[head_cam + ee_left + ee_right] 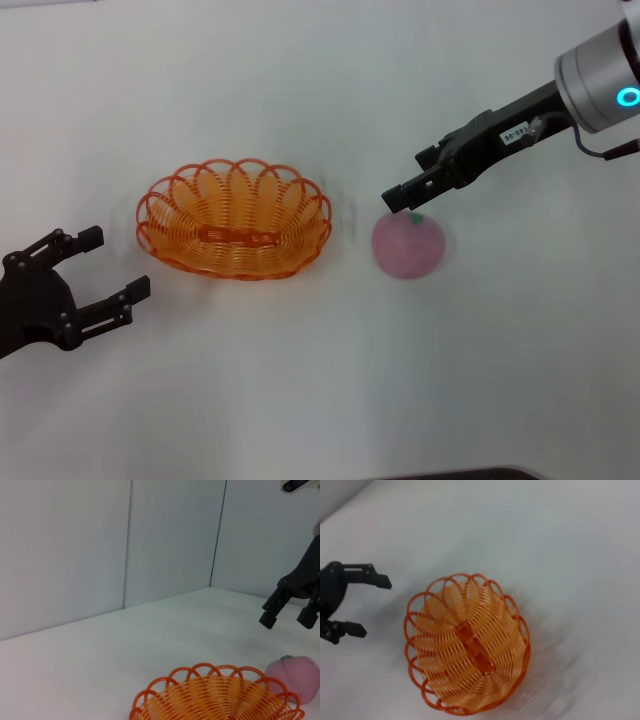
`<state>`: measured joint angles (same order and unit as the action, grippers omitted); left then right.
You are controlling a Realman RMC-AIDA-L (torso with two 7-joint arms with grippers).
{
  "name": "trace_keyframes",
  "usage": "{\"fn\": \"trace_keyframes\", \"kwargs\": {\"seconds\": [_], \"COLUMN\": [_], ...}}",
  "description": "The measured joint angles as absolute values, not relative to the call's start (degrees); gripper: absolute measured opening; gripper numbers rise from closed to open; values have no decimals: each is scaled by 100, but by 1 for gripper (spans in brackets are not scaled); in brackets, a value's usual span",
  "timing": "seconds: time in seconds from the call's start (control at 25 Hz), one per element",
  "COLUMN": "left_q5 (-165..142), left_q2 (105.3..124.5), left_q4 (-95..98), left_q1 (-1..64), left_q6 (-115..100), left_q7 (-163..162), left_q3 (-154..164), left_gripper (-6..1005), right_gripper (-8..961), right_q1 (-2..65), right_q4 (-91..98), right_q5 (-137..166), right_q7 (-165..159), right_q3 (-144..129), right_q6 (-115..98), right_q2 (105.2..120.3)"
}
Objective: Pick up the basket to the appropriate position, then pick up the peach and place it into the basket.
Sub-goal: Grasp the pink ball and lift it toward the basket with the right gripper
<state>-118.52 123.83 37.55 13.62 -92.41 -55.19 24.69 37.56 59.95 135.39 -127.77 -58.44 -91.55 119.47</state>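
Right pincer (404, 200) hovers open over one peach (408, 247), seemingly untouching; one basket (235, 218); left pincer (100, 263) open.

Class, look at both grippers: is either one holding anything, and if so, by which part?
Nothing is held. The left gripper sits open beside the orange wire basket; the right gripper hovers open above the pale pink round peach.

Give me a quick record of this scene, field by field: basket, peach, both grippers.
basket: orange wire basket, empty, on the white table
peach: pink peach on the table to the basket's right, apart from it
right gripper: right gripper just above the peach, fingers open
left gripper: left gripper left of the basket, open, holding nothing
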Motion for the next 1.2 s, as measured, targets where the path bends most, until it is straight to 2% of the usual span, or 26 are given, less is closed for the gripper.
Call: {"fn": "trace_keyframes", "kwargs": {"seconds": [0.24, 1.2], "left_q5": [-11852, -11831], "left_q2": [12384, 12384], "left_q4": [3750, 3682], "left_q1": [1362, 1362], "left_q6": [-9247, -9264], "left_q7": [-5520, -5519], "left_q3": [2469, 2470], "left_gripper": [861, 860], "right_gripper": [956, 951], "right_q1": [3941, 3980], "right_q4": [5892, 5691], "right_q5": [13757, 14062], "right_q7": [-12948, -13372], "right_q3": [-6059, -7003], "right_q6": [-9159, -8803], "right_q2": [11959, 11997]}}
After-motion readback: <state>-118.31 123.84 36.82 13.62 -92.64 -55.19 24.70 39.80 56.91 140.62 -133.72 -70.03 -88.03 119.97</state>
